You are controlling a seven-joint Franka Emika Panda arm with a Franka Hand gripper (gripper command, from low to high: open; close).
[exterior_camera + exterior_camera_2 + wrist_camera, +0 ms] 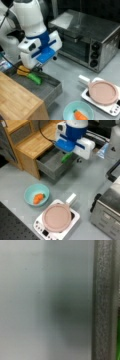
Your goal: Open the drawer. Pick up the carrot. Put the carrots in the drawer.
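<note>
The grey drawer (53, 93) (47, 169) stands pulled open from the wood-topped cabinet (15, 100) (37, 142). Inside it lie a bright-green vegetable (35, 78) (66, 158) and a yellow lump (23, 70). The carrot (80, 115) (38, 198), orange with a green tip, rests in a teal bowl (68, 110) (31, 191) on the table, well away from the arm. My gripper (39, 68) hangs just outside the open drawer's front edge, near the green vegetable, under the white and blue wrist. The wrist view shows grey table, the drawer's front edge (103, 300) and a green sliver.
A silver toaster oven (87, 37) (107, 212) stands beyond the drawer. A pink pan (103, 92) (57, 217) sits on a white cooktop (112, 108) (41, 228) beside the bowl. Grey table (70, 72) (82, 180) lies between the drawer and the cooktop.
</note>
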